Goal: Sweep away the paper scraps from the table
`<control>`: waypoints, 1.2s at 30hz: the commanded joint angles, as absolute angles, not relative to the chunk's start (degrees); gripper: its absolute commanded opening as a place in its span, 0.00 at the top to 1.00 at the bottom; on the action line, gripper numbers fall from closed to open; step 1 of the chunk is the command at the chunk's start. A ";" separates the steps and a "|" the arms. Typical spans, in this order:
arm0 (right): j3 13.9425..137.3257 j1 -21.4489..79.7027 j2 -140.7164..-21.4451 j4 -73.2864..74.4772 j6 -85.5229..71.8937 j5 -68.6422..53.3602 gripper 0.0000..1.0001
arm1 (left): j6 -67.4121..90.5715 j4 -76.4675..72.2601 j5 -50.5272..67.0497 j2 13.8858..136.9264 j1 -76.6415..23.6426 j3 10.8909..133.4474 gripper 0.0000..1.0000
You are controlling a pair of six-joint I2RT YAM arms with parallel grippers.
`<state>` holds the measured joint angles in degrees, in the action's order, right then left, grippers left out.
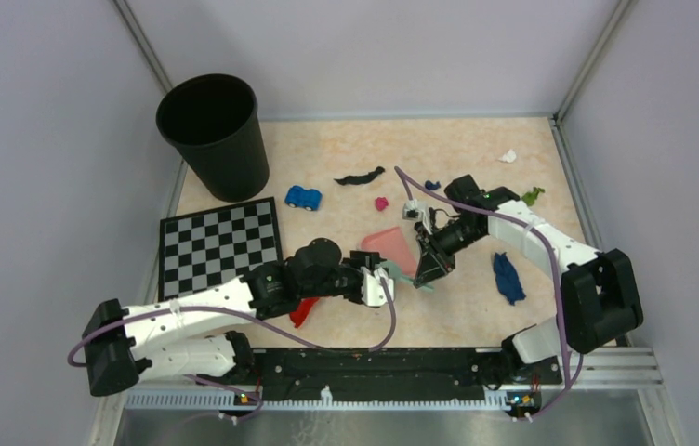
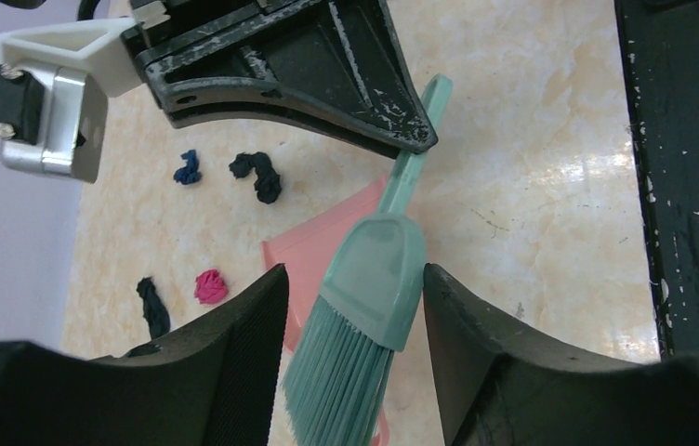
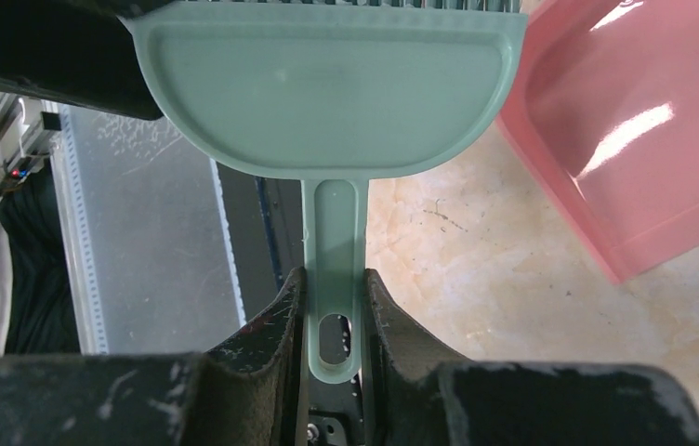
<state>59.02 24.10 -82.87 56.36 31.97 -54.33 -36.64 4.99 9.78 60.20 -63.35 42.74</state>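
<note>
Left hand [image 2: 353, 288] | straddles brush [image 2: 378, 260] (jaws apart) | paper scraps [image 2: 208, 286] beyond

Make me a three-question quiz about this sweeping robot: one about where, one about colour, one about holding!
1. Where is the black bin? A far left corner of the table; B near right corner; C middle.
2. What colour is the dustpan? A yellow; B pink; C white.
3. What is the right gripper doing? A jaws open, empty; B holding a scrap; C jaws shut on the green brush by its handle.
Answers: A, it stands far left in the top view; B, it looks pink; C, the jaws pinch the handle.
</note>
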 commanded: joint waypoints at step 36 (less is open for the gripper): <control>73.38 18.19 -92.78 86.05 54.57 -78.37 0.41 | -12.09 7.71 18.41 57.21 -56.63 43.71 1.00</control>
<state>72.86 18.46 -95.18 84.18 48.53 -75.13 -18.83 7.79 14.66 59.79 -60.25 41.25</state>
